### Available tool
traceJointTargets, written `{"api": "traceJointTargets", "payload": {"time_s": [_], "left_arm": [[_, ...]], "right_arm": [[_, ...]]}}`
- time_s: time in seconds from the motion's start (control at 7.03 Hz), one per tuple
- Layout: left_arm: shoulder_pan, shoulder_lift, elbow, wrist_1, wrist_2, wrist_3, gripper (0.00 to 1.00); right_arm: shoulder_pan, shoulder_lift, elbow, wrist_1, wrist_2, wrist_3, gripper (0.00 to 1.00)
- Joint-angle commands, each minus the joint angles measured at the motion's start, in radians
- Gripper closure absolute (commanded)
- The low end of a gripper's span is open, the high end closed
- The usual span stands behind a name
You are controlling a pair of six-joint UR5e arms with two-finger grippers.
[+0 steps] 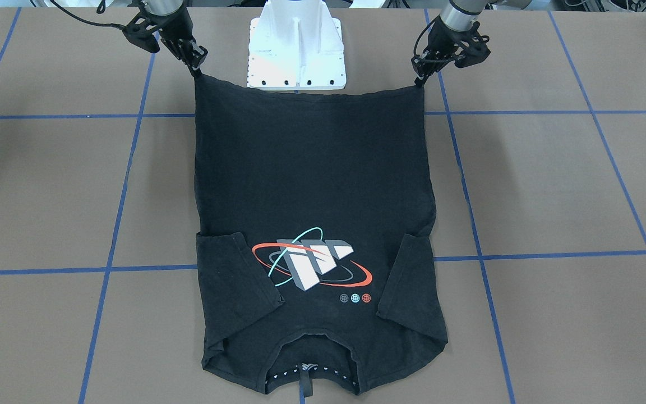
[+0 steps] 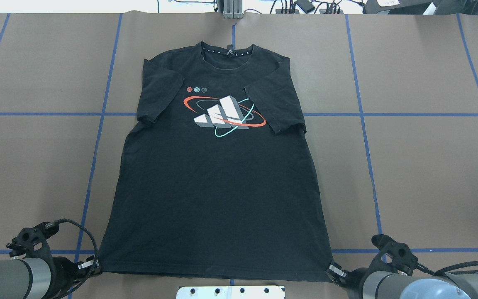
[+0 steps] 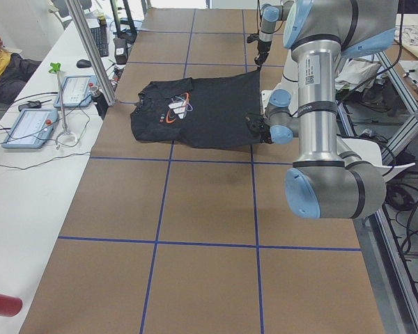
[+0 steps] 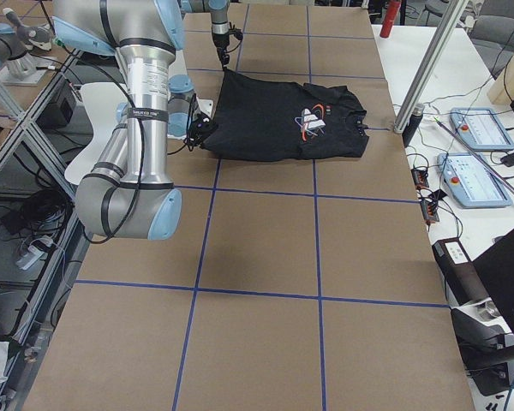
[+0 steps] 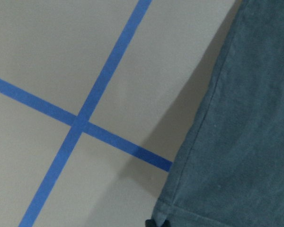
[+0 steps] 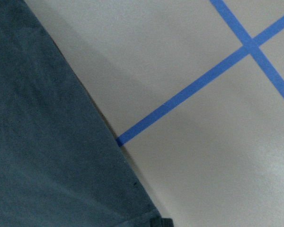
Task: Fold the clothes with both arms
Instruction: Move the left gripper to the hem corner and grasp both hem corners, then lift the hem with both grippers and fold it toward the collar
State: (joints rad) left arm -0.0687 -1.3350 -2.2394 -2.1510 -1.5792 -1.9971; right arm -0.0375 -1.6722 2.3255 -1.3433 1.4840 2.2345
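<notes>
Brown table (image 2: 409, 166) bore the black T-shirt (image 2: 218, 187) print-up, stretched collar-away from the pedestal (image 1: 296, 50), my left gripper (image 2: 93, 265) and right gripper (image 2: 331, 270) pinching its hem.

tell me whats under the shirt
The shirt lies on the brown table. Blue tape lines run up to its edges; their stretches beneath it are covered, as is anything else there.
</notes>
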Motion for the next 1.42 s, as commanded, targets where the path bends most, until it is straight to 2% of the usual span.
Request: {"api": "traceJointTargets", "payload": {"time_s": [0.0,0.14,0.28,0.43,0.57,0.71,0.85,1.0,1.14,1.28], "left_arm": [[-0.002,0.002,-0.148,0.005,-0.073,0.000,1.00],[-0.014,-0.004,-0.190,0.026,-0.082,0.000,1.00],[-0.040,-0.019,-0.195,0.039,-0.122,0.000,1.00],[-0.145,-0.032,-0.209,0.040,-0.183,0.021,1.00],[-0.210,-0.088,-0.188,0.042,-0.214,0.029,1.00],[-0.279,-0.158,-0.154,0.046,-0.214,0.029,1.00],[-0.371,-0.243,-0.076,0.049,-0.216,0.038,1.00],[-0.458,-0.356,0.025,0.065,-0.217,0.088,1.00],[-0.517,-0.421,0.117,0.072,-0.217,0.099,1.00],[-0.578,-0.473,0.192,0.069,-0.219,0.113,1.00]], "right_arm": [[-0.016,-0.090,0.130,0.000,0.091,0.001,1.00],[-0.016,-0.131,0.153,0.000,0.105,-0.001,1.00],[0.035,-0.129,0.173,0.001,0.149,-0.003,1.00],[0.189,-0.123,0.181,0.003,0.268,-0.022,1.00],[0.365,-0.109,0.173,-0.003,0.420,-0.056,1.00],[0.512,-0.091,0.132,-0.014,0.494,-0.152,1.00],[0.624,0.002,0.042,-0.037,0.515,-0.244,1.00],[0.701,0.205,-0.117,-0.130,0.531,-0.251,1.00],[0.755,0.356,-0.209,-0.233,0.532,-0.300,1.00],[0.809,0.435,-0.259,-0.306,0.530,-0.390,1.00]]}}
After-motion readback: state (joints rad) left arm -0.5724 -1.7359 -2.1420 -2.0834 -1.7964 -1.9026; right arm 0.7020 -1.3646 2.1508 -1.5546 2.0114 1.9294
